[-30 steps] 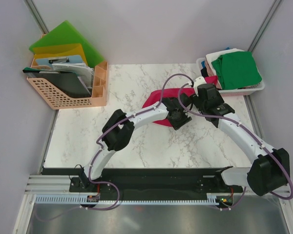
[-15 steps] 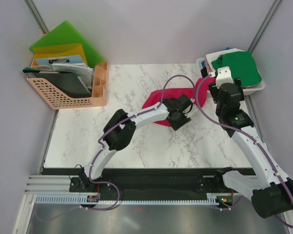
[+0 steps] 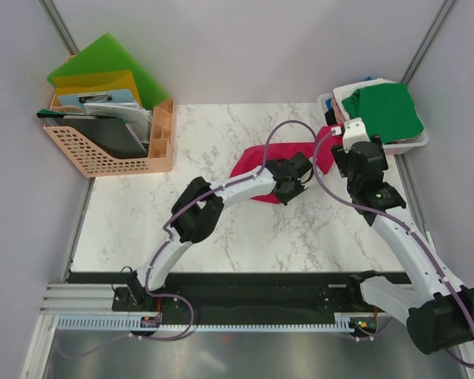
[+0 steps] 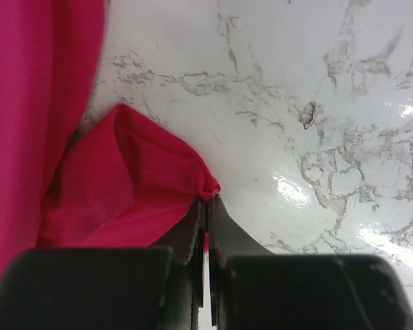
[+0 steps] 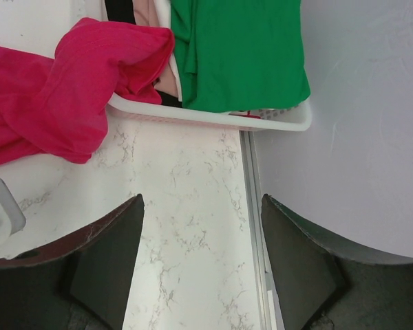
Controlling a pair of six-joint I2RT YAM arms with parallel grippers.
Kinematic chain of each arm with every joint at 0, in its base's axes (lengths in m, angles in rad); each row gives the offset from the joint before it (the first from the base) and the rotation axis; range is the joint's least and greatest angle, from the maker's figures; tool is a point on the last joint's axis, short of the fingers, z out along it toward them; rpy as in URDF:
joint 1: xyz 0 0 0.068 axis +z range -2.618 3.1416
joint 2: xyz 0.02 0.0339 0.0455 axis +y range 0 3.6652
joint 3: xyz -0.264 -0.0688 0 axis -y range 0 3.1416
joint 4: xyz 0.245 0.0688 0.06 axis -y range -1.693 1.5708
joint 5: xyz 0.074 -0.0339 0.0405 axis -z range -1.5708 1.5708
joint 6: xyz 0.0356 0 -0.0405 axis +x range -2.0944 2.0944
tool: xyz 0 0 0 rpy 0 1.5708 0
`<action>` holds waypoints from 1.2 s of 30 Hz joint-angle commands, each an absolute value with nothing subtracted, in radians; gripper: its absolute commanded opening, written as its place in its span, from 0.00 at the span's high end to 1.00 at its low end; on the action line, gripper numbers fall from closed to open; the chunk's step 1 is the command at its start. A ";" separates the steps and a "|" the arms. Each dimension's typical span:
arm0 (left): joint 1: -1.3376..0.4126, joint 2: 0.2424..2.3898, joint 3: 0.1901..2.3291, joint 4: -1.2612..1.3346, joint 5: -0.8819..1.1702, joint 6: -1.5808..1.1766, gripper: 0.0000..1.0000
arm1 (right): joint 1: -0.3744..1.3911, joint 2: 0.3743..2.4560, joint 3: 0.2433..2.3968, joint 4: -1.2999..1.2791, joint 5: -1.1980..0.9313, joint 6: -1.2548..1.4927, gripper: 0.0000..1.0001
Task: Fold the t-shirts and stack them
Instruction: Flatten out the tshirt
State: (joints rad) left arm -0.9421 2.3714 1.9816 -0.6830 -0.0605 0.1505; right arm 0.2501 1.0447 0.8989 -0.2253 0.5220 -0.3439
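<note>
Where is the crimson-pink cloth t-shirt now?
In the top view the crimson-pink cloth t-shirt lies on the marble table, back right, one end over the white plastic basket's rim, its hem pinched by the left gripper.

Counter [image 3: 126, 213]: file rack [image 3: 103, 158] at far left corner, folders [image 3: 103, 67] standing in it. Basket [image 3: 411, 144] at far right corner, t-shirts [image 3: 383, 110] piled inside. One loose t-shirt [image 3: 253, 158] lies mid-counter, left of the basket, one end draped over its rim.

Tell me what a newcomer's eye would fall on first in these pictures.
The crimson-pink t-shirt lies crumpled on the marble table, and the left arm's jaws are shut on a fold of it. At the back right, a green t-shirt tops a white basket, over whose rim the pink one trails. The right arm's jaws stand open nearby.
</note>
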 commanded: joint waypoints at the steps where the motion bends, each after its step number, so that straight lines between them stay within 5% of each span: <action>1: -0.939 2.410 1.964 -0.690 -0.093 0.147 0.98 | 0.244 1.015 0.907 -0.206 0.502 -0.334 0.23; 15: -0.853 1.924 1.976 -0.687 -0.202 0.314 0.98 | 0.172 1.077 0.890 -0.190 0.494 -0.316 0.23; 28: -0.048 1.369 1.726 -0.706 0.004 0.400 0.98 | 0.164 1.111 0.902 -0.204 0.472 -0.284 0.23; 36: 0.044 1.281 1.612 -0.712 0.136 0.380 0.98 | 0.163 1.127 0.903 -0.215 0.436 -0.270 0.24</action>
State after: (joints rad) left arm 0.0448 1.2869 1.6337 -0.7128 0.0425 0.3561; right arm 0.1661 1.1198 0.8791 -0.2207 0.4629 -0.2977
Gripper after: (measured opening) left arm 0.028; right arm 0.764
